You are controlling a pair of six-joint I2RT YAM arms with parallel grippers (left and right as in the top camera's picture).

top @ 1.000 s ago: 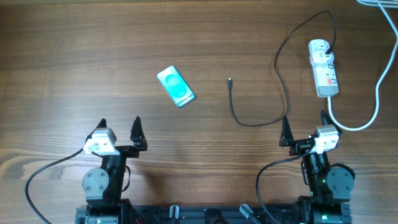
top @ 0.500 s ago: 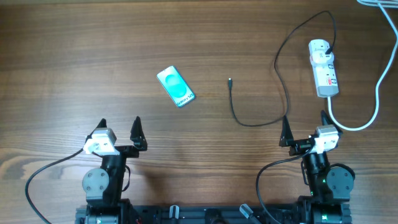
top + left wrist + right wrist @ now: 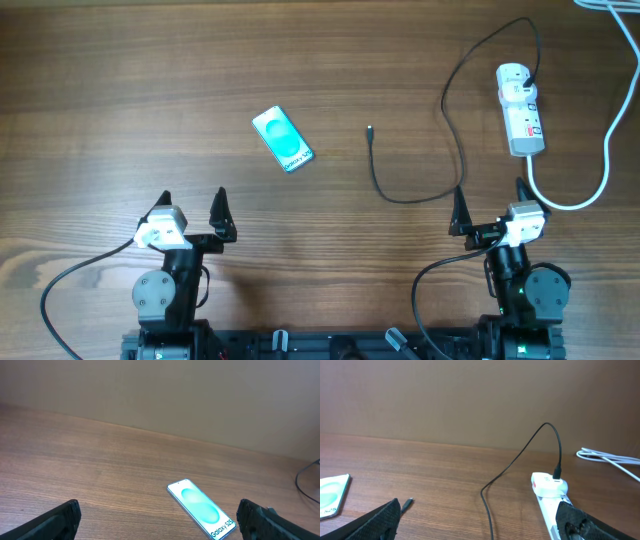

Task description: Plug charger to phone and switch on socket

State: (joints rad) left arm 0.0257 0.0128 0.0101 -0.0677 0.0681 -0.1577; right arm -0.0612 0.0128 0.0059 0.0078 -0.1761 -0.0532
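The phone (image 3: 282, 139) lies flat mid-table, teal face up, its "Galaxy" end toward me; it also shows in the left wrist view (image 3: 201, 508) and at the left edge of the right wrist view (image 3: 331, 496). The charger cable (image 3: 455, 90) runs from a white adapter (image 3: 513, 77) on the socket (image 3: 522, 118) in a loop to its plug tip (image 3: 370, 130), lying free right of the phone; the tip also shows in the right wrist view (image 3: 406, 504). The socket shows there too (image 3: 550, 495). My left gripper (image 3: 192, 207) is open and empty near the front edge. My right gripper (image 3: 490, 201) is open and empty.
The socket's thick white cord (image 3: 600, 150) curves along the right side and off the far right corner. A plain wall rises behind the table's far edge (image 3: 160, 435).
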